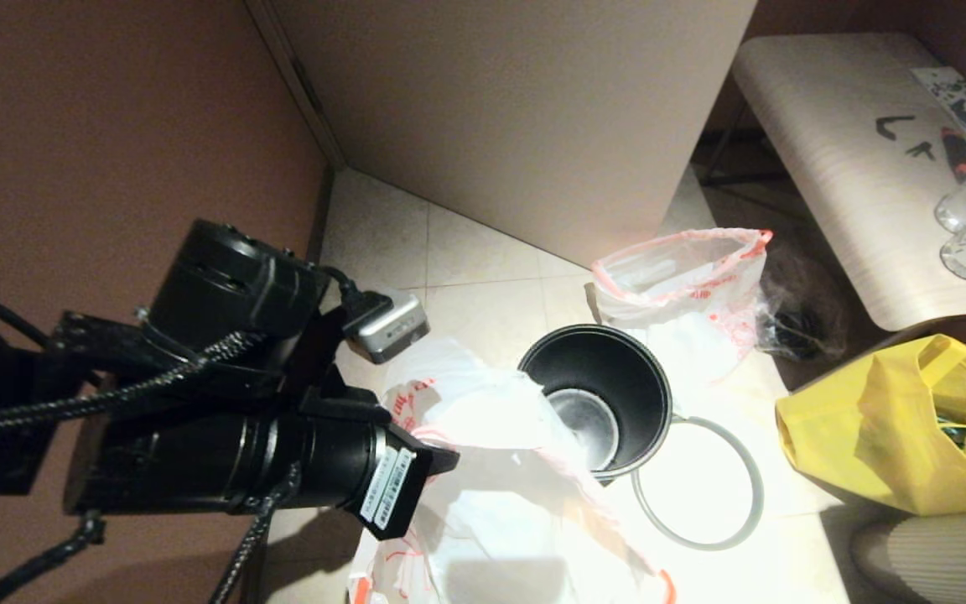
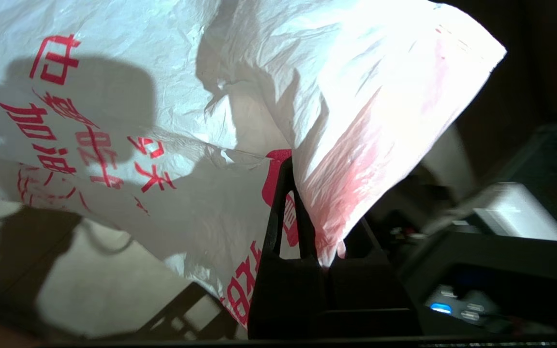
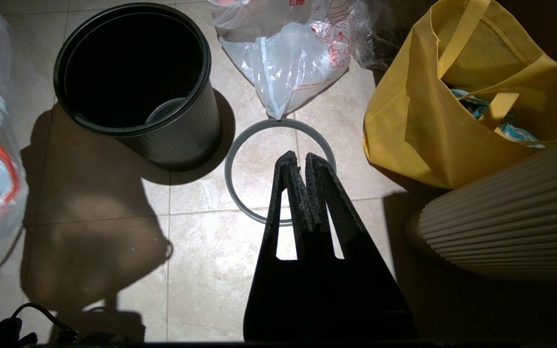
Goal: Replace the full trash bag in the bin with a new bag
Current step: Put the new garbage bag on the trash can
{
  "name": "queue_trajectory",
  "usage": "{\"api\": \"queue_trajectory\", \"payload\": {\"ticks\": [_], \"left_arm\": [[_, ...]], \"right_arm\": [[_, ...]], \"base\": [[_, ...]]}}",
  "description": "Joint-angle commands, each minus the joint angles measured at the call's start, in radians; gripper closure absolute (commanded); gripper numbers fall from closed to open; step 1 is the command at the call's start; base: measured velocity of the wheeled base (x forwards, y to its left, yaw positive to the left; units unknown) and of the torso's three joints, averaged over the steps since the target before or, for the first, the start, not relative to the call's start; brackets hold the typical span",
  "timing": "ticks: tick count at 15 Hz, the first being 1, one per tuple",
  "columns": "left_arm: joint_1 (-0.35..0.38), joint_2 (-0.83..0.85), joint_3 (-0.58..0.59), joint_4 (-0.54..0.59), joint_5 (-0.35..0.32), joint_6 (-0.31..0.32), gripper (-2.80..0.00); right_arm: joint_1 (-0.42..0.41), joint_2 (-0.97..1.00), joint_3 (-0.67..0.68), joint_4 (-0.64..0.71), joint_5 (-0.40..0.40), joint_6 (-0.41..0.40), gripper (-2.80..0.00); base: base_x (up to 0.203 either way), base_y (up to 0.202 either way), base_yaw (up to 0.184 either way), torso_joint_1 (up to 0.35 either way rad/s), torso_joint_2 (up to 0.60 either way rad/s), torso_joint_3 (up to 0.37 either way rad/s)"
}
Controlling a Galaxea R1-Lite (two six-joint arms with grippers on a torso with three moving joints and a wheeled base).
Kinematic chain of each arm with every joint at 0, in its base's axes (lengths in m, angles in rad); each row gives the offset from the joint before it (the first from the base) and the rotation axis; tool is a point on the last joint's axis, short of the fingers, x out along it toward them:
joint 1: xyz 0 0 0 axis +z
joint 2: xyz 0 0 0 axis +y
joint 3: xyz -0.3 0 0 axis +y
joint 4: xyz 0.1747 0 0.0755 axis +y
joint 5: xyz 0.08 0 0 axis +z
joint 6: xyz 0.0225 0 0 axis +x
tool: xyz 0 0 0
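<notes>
My left gripper [image 2: 303,193] is shut on the red-orange hem of the new bag [image 2: 138,96], a slack white film bag with red print. In the head view the new bag [image 1: 500,495] hangs from the left gripper [image 1: 437,460], and its film hangs in the air to the left of the bin [image 1: 617,356]. The bin [image 3: 182,140] is round, dark grey and unlined. Its thin grey hoop [image 1: 751,470] lies flat on the floor beside it. The bulging full trash bag [image 1: 693,327] stands behind the bin. My right gripper [image 3: 301,159] is shut on nothing, above the hoop [image 3: 232,183].
A yellow fabric tote [image 1: 869,436] stands to the right of the hoop, with a ribbed beige object [image 1: 936,554] near it. A small clear bag of dark items [image 1: 785,323] lies by the full bag. A pale table [image 1: 852,168] with clear bottles is at the far right.
</notes>
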State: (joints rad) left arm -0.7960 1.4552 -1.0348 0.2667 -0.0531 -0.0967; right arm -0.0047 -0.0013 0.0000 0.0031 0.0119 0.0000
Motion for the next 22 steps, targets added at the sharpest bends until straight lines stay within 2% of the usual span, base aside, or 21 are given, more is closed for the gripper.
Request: {"api": "queue_trajectory", "payload": {"ticks": [1,3,4,6,8,9,12,14,16,19,21,22], "left_arm": [[-0.056,-0.064,-0.08,0.038,-0.016,-0.018,0.0],[-0.108,-0.078,-0.119,0.042,-0.05,-0.038,0.0],[-0.125,-0.071,-0.134,0.029,-0.087,-0.058,0.0],[-0.133,-0.057,-0.143,-0.062,-0.146,-0.086,0.0],[-0.137,-0.037,-0.148,-0.166,-0.163,-0.111,0.0],[-0.153,-0.032,-0.158,-0.184,-0.179,-0.135,0.0],[-0.163,-0.018,-0.172,-0.206,-0.322,-0.2,0.0],[-0.163,-0.007,-0.166,-0.268,-0.344,-0.224,0.0],[-0.16,0.02,-0.165,-0.282,-0.354,-0.239,0.0],[-0.155,0.08,-0.103,-0.314,-0.358,-0.244,0.0],[-0.141,0.127,-0.014,-0.451,-0.371,-0.241,0.0],[-0.116,0.171,0.042,-0.561,-0.41,-0.239,0.0]], "right_arm": [[0.0,0.001,0.0,0.0,0.0,0.0,0.0],[0.0,0.001,0.0,0.0,0.0,0.0,0.0],[0.0,0.001,0.0,0.0,0.0,0.0,0.0],[0.0,0.001,0.0,0.0,0.0,0.0,0.0],[0.0,0.001,0.0,0.0,0.0,0.0,0.0],[0.0,0.001,0.0,0.0,0.0,0.0,0.0],[0.0,0.001,0.0,0.0,0.0,0.0,0.0],[0.0,0.001,0.0,0.0,0.0,0.0,0.0],[0.0,0.001,0.0,0.0,0.0,0.0,0.0],[0.0,0.001,0.0,0.0,0.0,0.0,0.0],[0.0,0.001,0.0,0.0,0.0,0.0,0.0],[0.0,0.001,0.0,0.0,0.0,0.0,0.0]], "base": [[0.0,0.0,0.0,0.0,0.0,0.0],[0.0,0.0,0.0,0.0,0.0,0.0],[0.0,0.0,0.0,0.0,0.0,0.0],[0.0,0.0,0.0,0.0,0.0,0.0],[0.0,0.0,0.0,0.0,0.0,0.0],[0.0,0.0,0.0,0.0,0.0,0.0],[0.0,0.0,0.0,0.0,0.0,0.0],[0.0,0.0,0.0,0.0,0.0,0.0],[0.0,0.0,0.0,0.0,0.0,0.0],[0.0,0.0,0.0,0.0,0.0,0.0],[0.0,0.0,0.0,0.0,0.0,0.0],[0.0,0.0,0.0,0.0,0.0,0.0]]}}
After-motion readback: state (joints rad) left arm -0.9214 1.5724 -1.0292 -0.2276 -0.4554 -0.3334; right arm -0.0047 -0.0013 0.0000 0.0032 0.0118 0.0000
